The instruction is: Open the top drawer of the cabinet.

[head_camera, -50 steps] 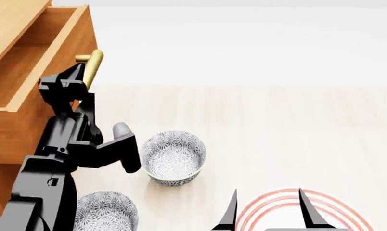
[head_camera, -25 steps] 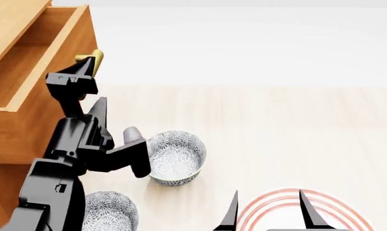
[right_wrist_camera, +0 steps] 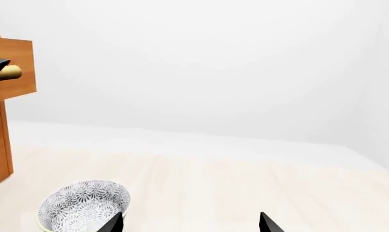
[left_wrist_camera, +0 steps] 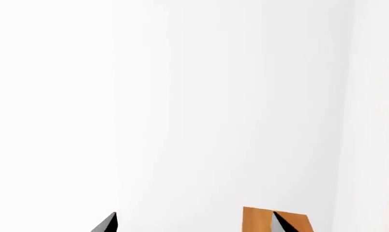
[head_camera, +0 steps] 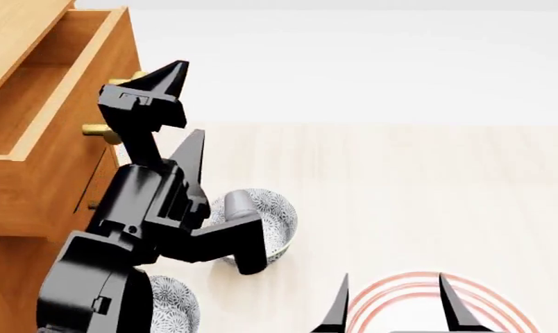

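The top drawer (head_camera: 48,104) stands pulled out from the cabinet (head_camera: 10,263) at the head view's left, its hollow open to view and its brass handle (head_camera: 121,78) partly hidden. The left gripper (head_camera: 173,104) hangs just beside that handle, on the side away from the drawer front, jaws spread and holding nothing. A patterned bowl (head_camera: 277,215) sits on the pale surface (head_camera: 427,194) nearby. The right gripper (head_camera: 390,305) is low, jaws spread above a red-ringed plate (head_camera: 400,291).
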Controlling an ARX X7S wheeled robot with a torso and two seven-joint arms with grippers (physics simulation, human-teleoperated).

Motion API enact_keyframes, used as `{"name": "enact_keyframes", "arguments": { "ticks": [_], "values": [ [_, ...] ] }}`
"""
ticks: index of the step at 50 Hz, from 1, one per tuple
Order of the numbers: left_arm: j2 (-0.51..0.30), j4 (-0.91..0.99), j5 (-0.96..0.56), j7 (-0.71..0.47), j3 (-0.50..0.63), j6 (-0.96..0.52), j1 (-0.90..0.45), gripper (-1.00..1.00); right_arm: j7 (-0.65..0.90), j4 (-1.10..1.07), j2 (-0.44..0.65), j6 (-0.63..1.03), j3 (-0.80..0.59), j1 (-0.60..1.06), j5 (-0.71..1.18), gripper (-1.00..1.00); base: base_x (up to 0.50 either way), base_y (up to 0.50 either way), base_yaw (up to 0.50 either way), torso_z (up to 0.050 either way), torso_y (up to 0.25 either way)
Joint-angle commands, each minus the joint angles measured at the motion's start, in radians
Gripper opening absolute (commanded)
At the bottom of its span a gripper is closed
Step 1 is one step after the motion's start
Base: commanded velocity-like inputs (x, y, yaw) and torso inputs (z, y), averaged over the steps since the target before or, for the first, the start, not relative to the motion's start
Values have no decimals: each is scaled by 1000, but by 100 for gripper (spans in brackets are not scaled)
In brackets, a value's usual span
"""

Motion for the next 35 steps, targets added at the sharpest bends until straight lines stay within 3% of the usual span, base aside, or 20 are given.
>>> {"name": "enact_keyframes", "arguments": {
  "ticks": [1,10,17,22,32,35],
  "values": [
    [16,234,110,236,38,-74,-25,100,12,-43,12,30,4,-5,8,100,0,0,0,0,0],
    [103,431,89,575,-41,-177,-158,100,18,-61,20,47,-5,-1,6,100,0,0,0,0,0],
    [148,482,126,790,-117,-274,-366,100,21,-71,26,54,4,-1,14,100,0,0,0,0,0],
    [153,484,109,836,-152,-337,-435,100,23,-77,29,52,5,-7,18,100,0,0,0,0,0],
    [159,454,22,962,-190,-673,-600,100,26,-44,30,15,5,-21,18,100,0,0,0,0,0],
    [134,422,17,925,-190,-669,-617,100,28,-41,31,13,5,-23,19,100,0,0,0,0,0]
  ]
}}
